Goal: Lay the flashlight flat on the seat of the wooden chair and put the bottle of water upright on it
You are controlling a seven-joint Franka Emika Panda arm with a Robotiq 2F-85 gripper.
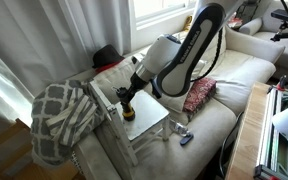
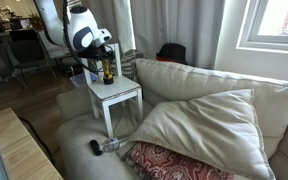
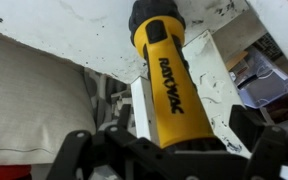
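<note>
The flashlight (image 3: 169, 80), yellow with a black head, stands steeply on the pale seat of the wooden chair (image 3: 74, 30), its head end pointing away from my wrist. My gripper (image 3: 172, 146) is open, its fingers straddling the tail end with gaps on both sides. Both exterior views show the gripper (image 1: 127, 97) (image 2: 106, 58) just above the flashlight (image 1: 128, 110) (image 2: 108, 73) on the seat (image 1: 150, 121) (image 2: 121, 93). The bottle of water (image 1: 172, 128) (image 2: 111, 145) lies on its side on the sofa cushion in front of the chair.
A small blue-and-dark gadget (image 1: 186, 138) (image 2: 95, 147) lies next to the bottle. A patterned blanket (image 1: 59, 115) lies heaped behind the chair. A red patterned cushion (image 1: 198, 95) (image 2: 174, 162) and a big cream cushion (image 2: 204, 125) lie on the sofa.
</note>
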